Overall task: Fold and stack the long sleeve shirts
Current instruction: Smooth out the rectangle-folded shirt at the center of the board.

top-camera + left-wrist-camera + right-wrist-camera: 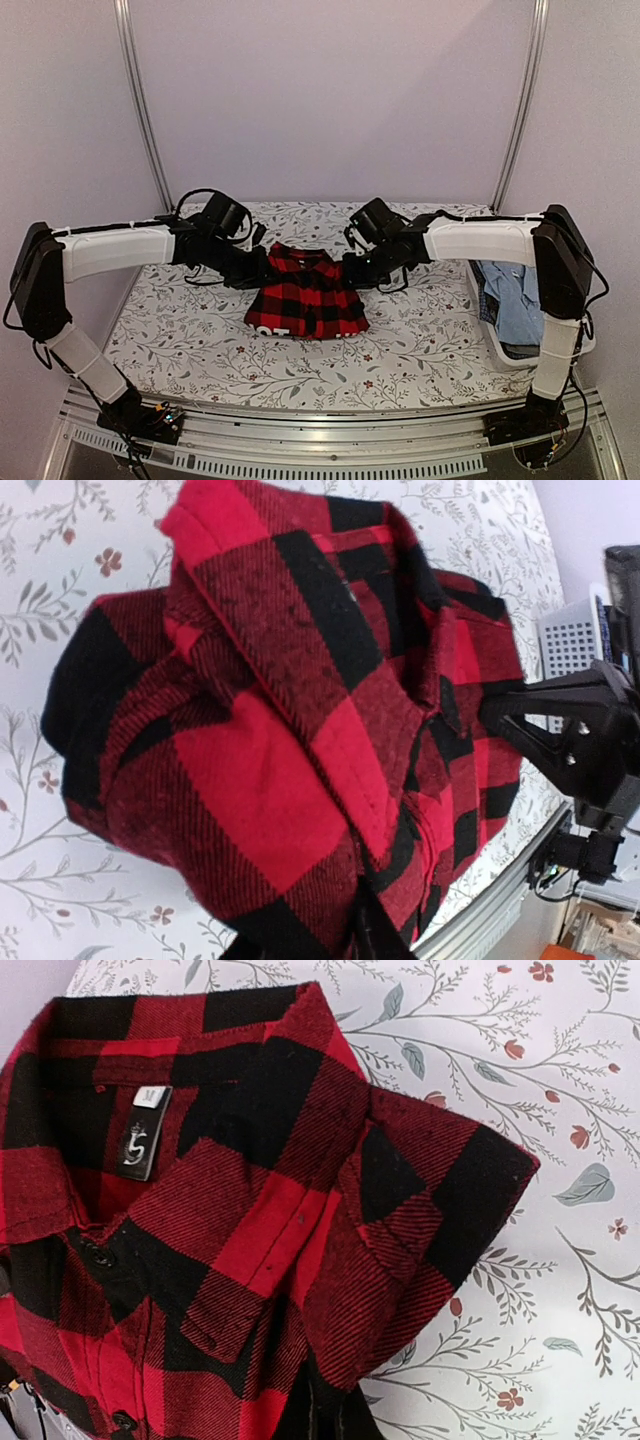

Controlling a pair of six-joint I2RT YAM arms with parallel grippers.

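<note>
Top external: my left fingers (pixel 258 272) pinch the checked shirt (pixel 305 295) at ten o'clock; my right fingers (pixel 352 270) clamp it at two o'clock; its shoulders are held up off the worktop (pixel 180 320).

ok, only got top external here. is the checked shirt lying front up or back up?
Observer: Front up. The right wrist view shows black buttons down the front of the shirt.
Operator: size?
Observer: M, on a white tab above the black neck label.
Operator: anything from the left wrist?
Observer: The right end effector has its black tip at the shirt's opposite shoulder.
</note>
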